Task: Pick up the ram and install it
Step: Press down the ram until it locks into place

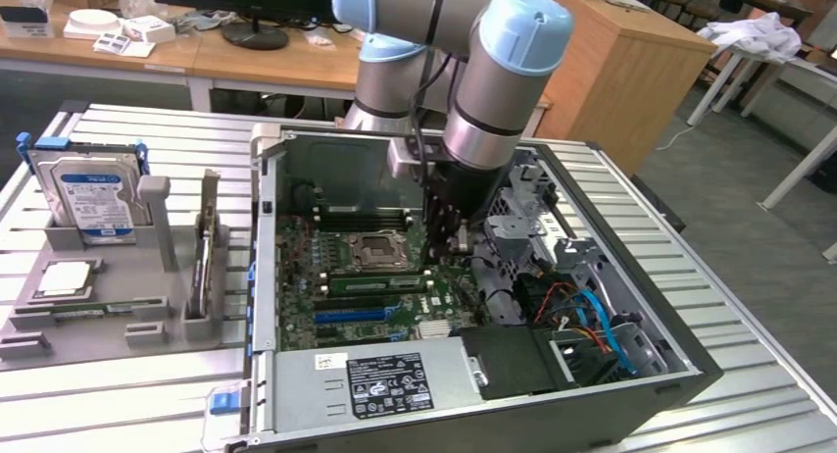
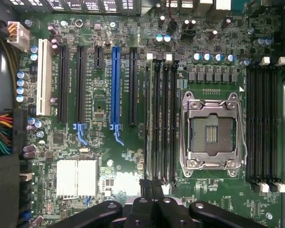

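Gripper (image 2: pixel 152 186) closed, over motherboard (image 2: pixel 109 156).
Fingertips together beside black memory slots (image 2: pixel 160 118); nothing visibly held.

I count one hard drive (image 1: pixel 89 193), one open computer case (image 1: pixel 661 375), one empty processor socket (image 2: pixel 212 130), one blue expansion slot (image 2: pixel 116 85).

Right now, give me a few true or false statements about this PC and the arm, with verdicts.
1. The processor socket is empty. True.
2. The case is closed. False: its side is open and the motherboard shows.
3. The hard drive stands in a holder outside the case. True.
4. The gripper is open. False: it is shut, over the motherboard.
5. A card sits in the blue slot. False: it is empty.
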Available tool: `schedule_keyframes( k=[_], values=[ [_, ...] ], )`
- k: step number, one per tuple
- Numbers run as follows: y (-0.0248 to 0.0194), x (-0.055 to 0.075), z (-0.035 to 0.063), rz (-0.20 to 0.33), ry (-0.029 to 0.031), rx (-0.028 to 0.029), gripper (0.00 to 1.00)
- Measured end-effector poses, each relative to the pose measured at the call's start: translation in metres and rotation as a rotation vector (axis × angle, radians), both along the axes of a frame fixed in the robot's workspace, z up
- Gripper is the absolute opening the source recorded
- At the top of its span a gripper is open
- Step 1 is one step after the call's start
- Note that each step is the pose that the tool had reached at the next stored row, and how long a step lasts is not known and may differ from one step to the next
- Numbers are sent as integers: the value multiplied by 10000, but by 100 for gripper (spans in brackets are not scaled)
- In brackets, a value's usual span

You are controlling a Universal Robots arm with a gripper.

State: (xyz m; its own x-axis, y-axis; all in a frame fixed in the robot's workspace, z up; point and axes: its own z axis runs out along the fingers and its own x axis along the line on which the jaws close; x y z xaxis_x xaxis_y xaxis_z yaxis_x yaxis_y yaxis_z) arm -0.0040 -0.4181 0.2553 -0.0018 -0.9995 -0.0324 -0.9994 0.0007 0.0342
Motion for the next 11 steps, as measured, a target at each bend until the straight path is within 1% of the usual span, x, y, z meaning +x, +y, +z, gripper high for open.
schedule_keyframes(
  k=[8,11],
  values=[
    [0,0,-67,0,0,0,11],
    [0,0,-72,0,1,-2,11]
  ],
)
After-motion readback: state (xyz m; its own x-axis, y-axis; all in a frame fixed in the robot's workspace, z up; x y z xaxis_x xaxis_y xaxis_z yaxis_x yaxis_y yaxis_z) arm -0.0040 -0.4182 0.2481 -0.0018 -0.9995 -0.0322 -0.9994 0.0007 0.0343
